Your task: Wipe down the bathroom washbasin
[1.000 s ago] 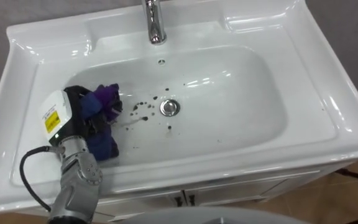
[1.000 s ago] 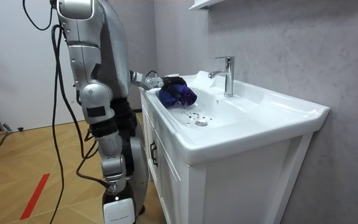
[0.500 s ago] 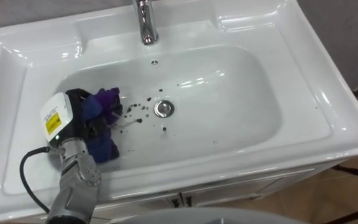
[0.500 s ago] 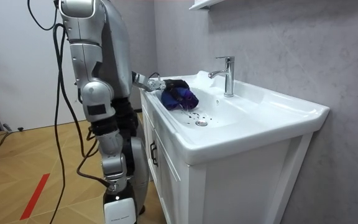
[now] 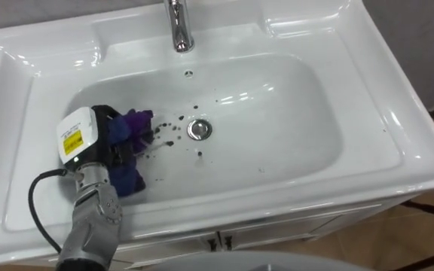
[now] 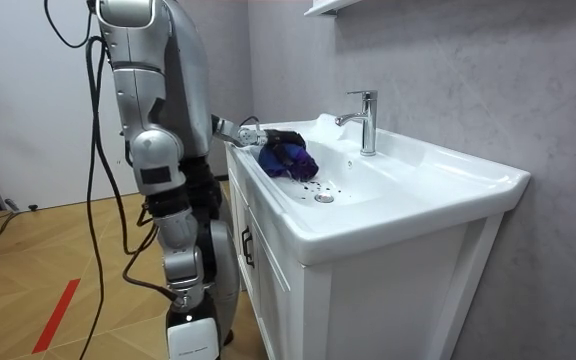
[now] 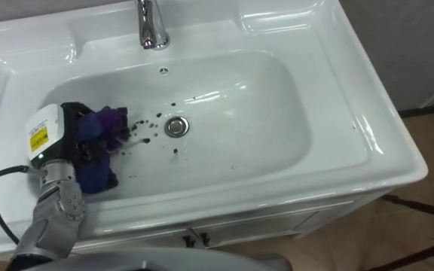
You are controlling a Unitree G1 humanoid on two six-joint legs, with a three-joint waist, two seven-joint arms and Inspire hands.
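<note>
- At the front of the white basin [image 5: 398, 143] the robot is seen standing upright, close against the cabinet [image 6: 288, 290] that carries it (room view).
- Its left arm is reached in from the lower left, and the left hand [image 5: 105, 143] is placed inside the bowl, on the left slope.
- A cloth [image 5: 132, 123] (purple and blue, crumpled) is held in that hand: dark fingers [image 5: 123, 147] are curled into the folds, so the hand is closed round the cloth.
- The cloth is pressed to the bowl's surface between the left wall and the drain [image 5: 197, 129]; part of it is bunched below the hand, toward the front rim.
- Dark specks [image 5: 170, 132] are scattered on the bowl floor, just right of the cloth and around the drain; a few are seen past the drain as well.
- The nearest specks are met by the cloth's right edge.
- A chrome tap [image 5: 178, 30] is mounted upright on the back ledge, behind the drain; a small overflow hole [image 5: 189, 73] is set in the back wall under it.
- To the right of the drain the bowl is seen white and glossy (a couple of tiny specks apart).
- Wooden floor [image 6: 68, 260] is seen under the robot, with a red strip [image 6: 56, 312] laid on it at the room view's left.
- Grey wall [image 6: 468, 80] is seen behind the basin.
</note>
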